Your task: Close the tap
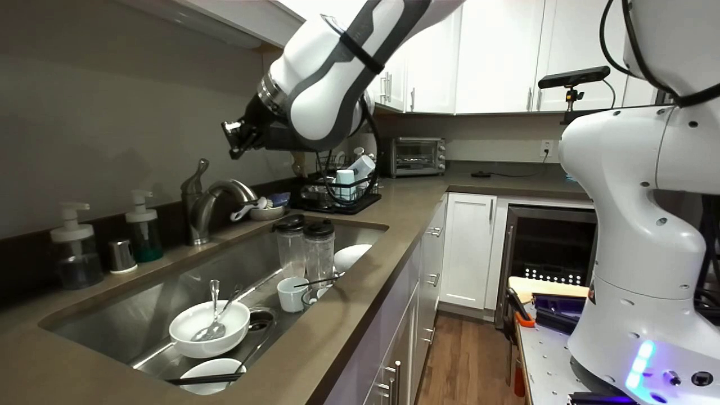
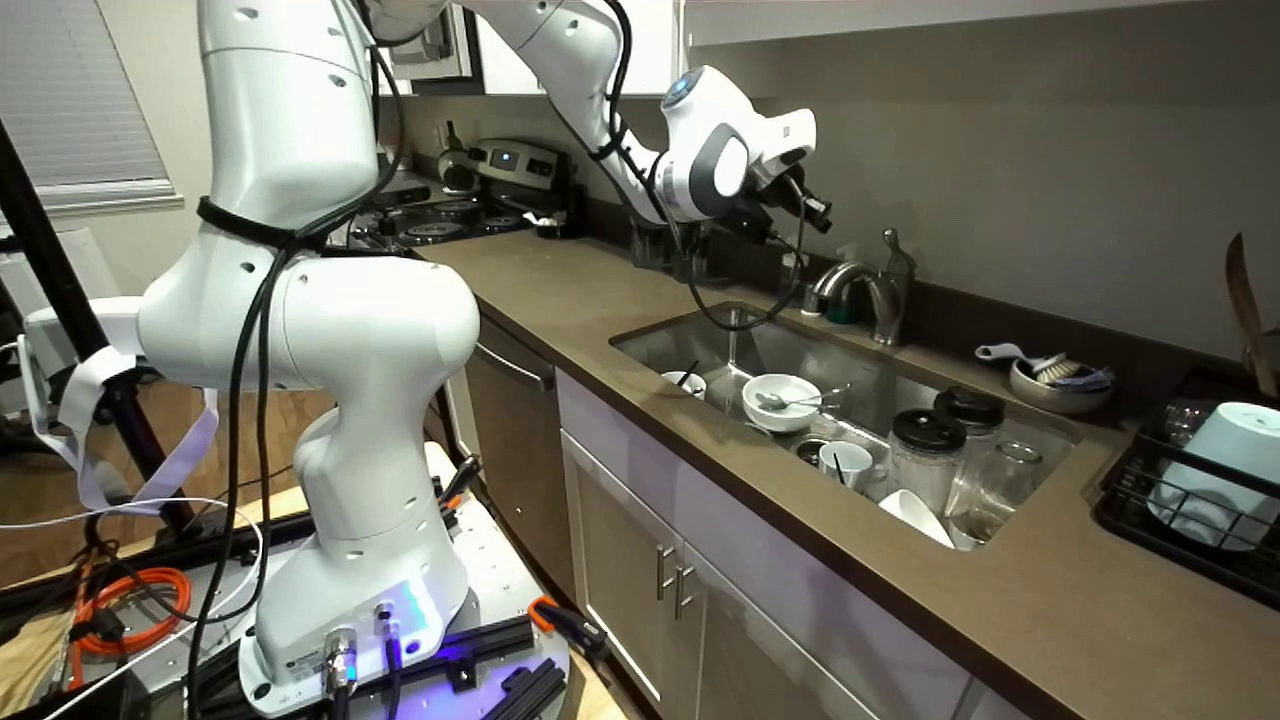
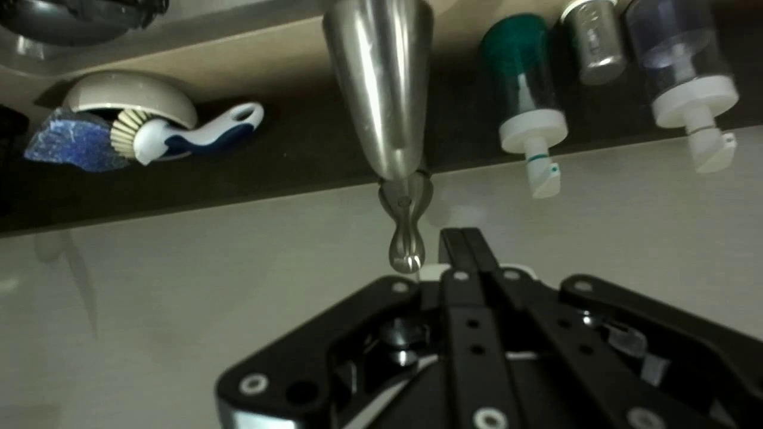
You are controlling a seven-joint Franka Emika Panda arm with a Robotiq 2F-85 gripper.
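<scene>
Brown countertop [image 2: 1120, 610] surrounds the stainless sink [image 1: 129, 320]; white bowls [image 1: 194, 346] and a mug [image 1: 291, 298] sit inside. Gooseneck faucet [image 1: 199, 219] stands upright at the sink's wall side, lever [image 1: 194, 179] pointing up; two pump soap dispensers [image 1: 145, 230] along the same side. Gripper [image 3: 461, 235] hangs above that side of the sink, fingers together, apart from the faucet. Black dish rack [image 1: 360, 203] past one end of the sink, toaster oven [image 1: 417, 157] farther off; coil stove [image 2: 465, 225] past the opposite end. Grey-beige wall [image 2: 1050, 180] behind the sink; wood floor [image 1: 461, 365] and arm base [image 1: 647, 337] on its room side.
</scene>
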